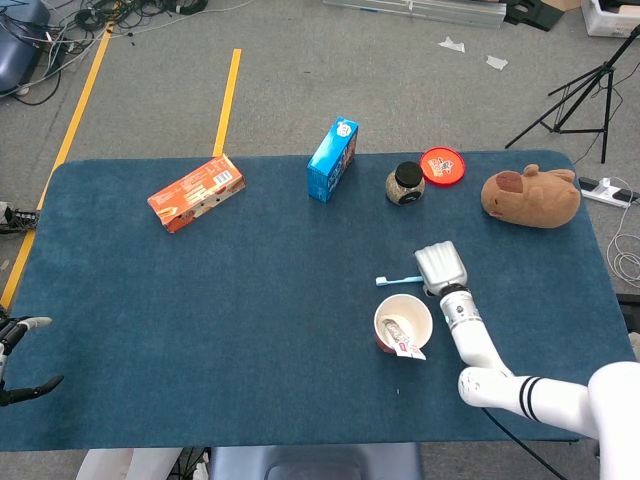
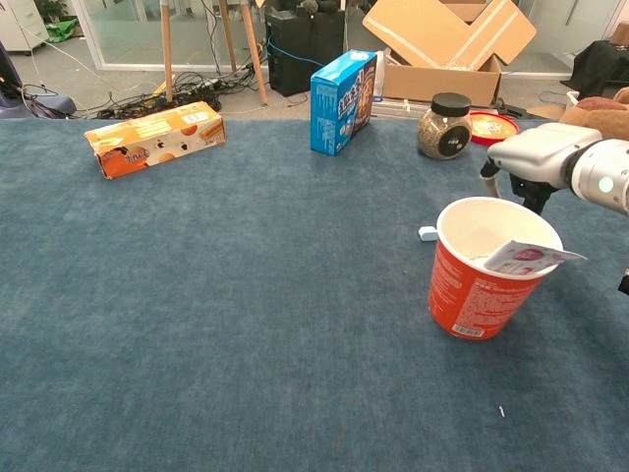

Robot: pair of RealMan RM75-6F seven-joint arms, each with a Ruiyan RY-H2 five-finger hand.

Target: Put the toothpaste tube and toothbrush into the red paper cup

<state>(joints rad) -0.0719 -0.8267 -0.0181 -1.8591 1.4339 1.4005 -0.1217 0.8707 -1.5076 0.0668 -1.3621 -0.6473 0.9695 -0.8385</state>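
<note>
The red paper cup (image 1: 403,322) (image 2: 482,285) stands upright at the right of the table, and the toothpaste tube (image 1: 402,338) (image 2: 531,258) leans inside it, its end over the rim. Just behind the cup the light blue toothbrush (image 1: 392,281) (image 2: 428,233) lies flat; only its head end shows. My right hand (image 1: 441,268) (image 2: 536,162) is lowered over the brush's handle, back upward, its fingertips hidden behind the cup rim. At the table's near left corner my left hand (image 1: 20,360) is held well above the table, fingers apart and holding nothing.
An orange box (image 1: 196,192) lies at the far left and a blue carton (image 1: 332,159) stands at the far middle. A jar with its black lid on, a separate red lid (image 1: 442,165) and a brown plush toy (image 1: 530,196) sit at the far right.
</note>
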